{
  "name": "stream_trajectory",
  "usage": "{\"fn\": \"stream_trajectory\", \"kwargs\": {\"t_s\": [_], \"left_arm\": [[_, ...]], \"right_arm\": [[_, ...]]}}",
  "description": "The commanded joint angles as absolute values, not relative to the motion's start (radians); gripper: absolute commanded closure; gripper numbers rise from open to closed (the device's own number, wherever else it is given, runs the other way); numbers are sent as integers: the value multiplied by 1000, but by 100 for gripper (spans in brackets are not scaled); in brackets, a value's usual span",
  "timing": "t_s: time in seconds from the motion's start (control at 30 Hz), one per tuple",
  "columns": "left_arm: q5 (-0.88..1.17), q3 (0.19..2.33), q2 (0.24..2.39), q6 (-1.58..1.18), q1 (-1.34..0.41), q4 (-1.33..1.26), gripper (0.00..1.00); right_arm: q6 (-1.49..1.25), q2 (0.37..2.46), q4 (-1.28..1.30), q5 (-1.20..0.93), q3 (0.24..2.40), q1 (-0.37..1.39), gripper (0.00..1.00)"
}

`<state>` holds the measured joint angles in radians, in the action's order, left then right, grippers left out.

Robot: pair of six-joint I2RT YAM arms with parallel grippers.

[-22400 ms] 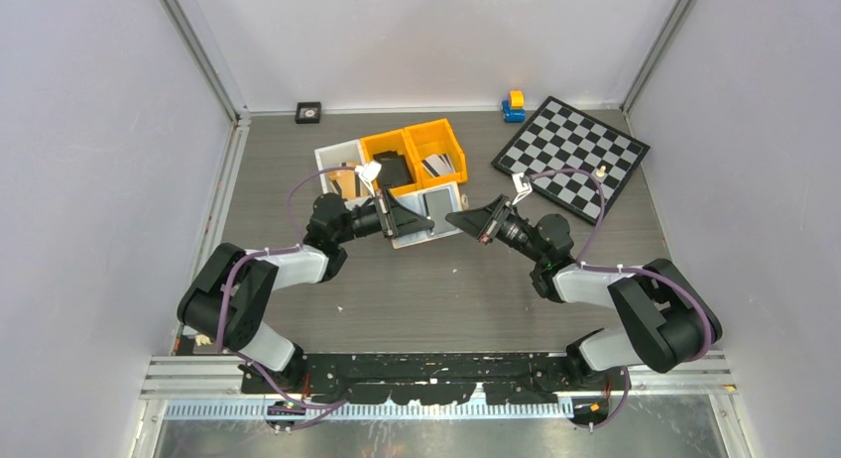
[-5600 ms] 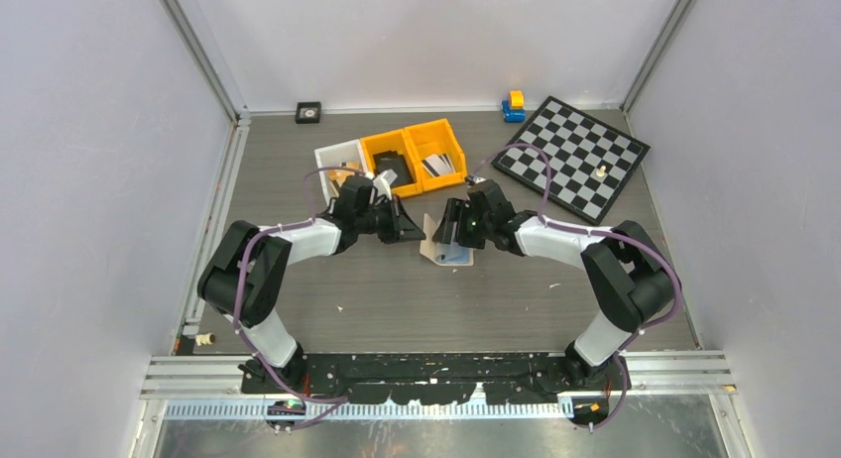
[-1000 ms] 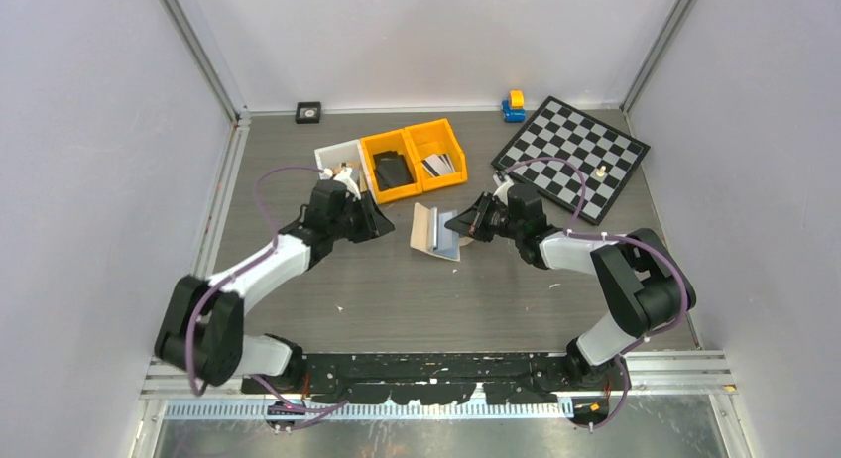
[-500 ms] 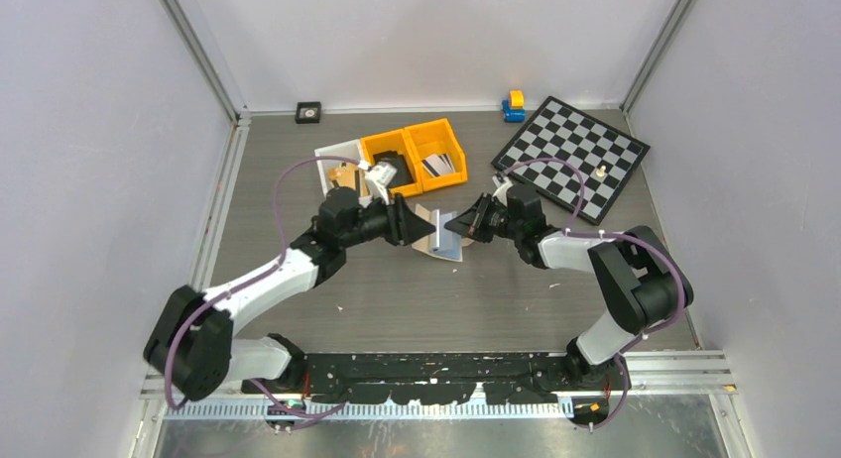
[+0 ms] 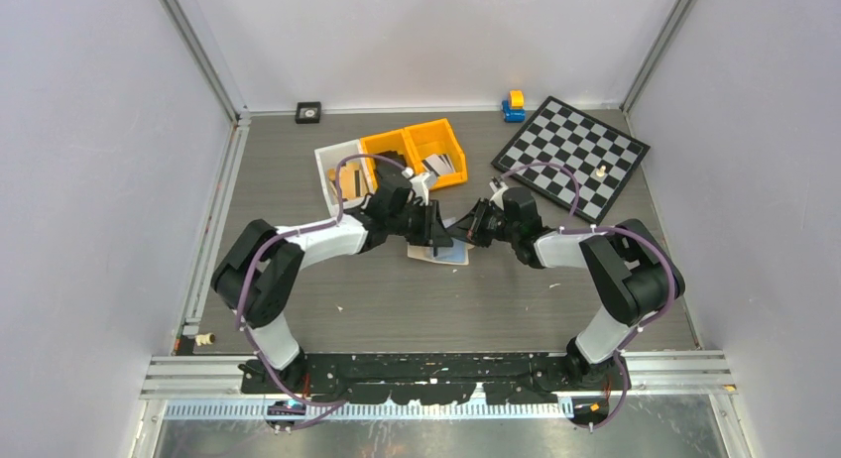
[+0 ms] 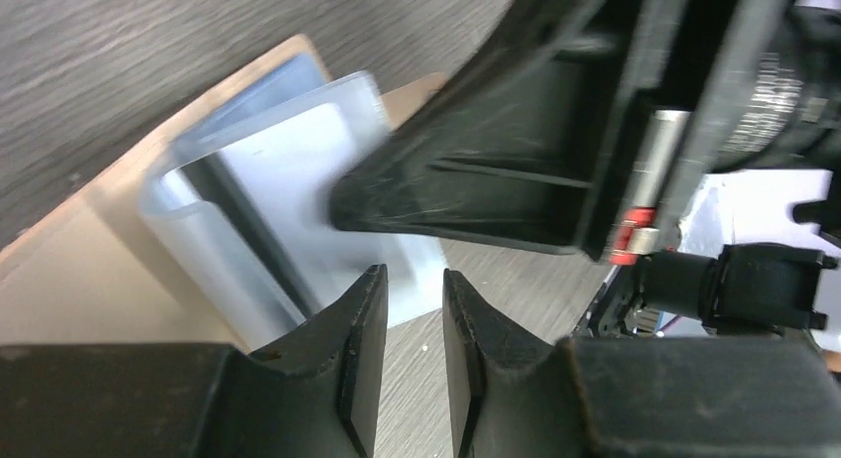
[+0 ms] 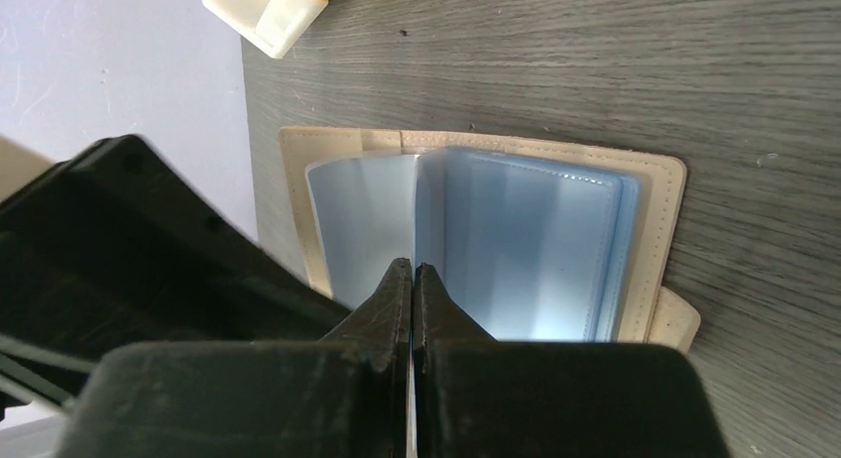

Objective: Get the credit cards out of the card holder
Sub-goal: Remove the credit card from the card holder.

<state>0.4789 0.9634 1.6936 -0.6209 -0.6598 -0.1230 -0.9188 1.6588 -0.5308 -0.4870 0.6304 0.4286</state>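
Note:
The beige card holder (image 5: 437, 253) lies open on the table between both grippers, its see-through pockets (image 7: 526, 240) fanned up. My right gripper (image 7: 412, 267) is shut on the thin upright edge of one pocket leaf; in the top view it (image 5: 464, 232) sits at the holder's right side. My left gripper (image 6: 415, 275) hovers low over the holder (image 6: 89, 270) facing the right gripper, jaws a narrow gap apart with only table showing between them. A dark stripe (image 6: 248, 230) shows through one pocket, like a card inside. Striped credit cards (image 5: 437, 164) lie in the right orange bin.
Two orange bins (image 5: 448, 141) and a white bin (image 5: 329, 166) stand just behind the left arm. A chessboard (image 5: 572, 156) with a small piece lies at the back right, a blue and yellow toy (image 5: 513, 105) beside it, and a small black square (image 5: 308, 111) by the back wall.
My left arm has swung in from the left to the holder, its jaws now slightly open. The holder now lies flatter. The right gripper stays shut at the holder.

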Motion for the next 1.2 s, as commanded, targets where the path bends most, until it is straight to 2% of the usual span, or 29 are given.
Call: {"fn": "stream_trajectory", "kwargs": {"t_s": [0.0,0.13,0.3,0.47,0.6,0.9,1.03,1.17], "left_arm": [[430,997,1736,-650,-618,7,73],[538,935,1770,-754,-529,-121,77],[547,958,1796,-740,-513,-61,77],[531,961,1797,-732,-507,-32,74],[611,948,1834,-782,-491,-109,70],[706,928,1898,-868,-456,-223,69],[750,921,1931,-921,-454,-293,69],[791,905,1947,-970,-450,-385,78]], "right_arm": [[-917,1661,-579,-484,670,434,99],[-932,1683,-588,-493,674,432,99],[-946,1706,-603,-503,676,429,99],[-968,1724,-632,-519,670,414,99],[-998,1752,-689,-541,663,405,100],[-1128,1904,-966,-612,636,371,99],[-1124,1917,-953,-609,642,368,99],[-1103,1910,-914,-597,647,369,99]]}}
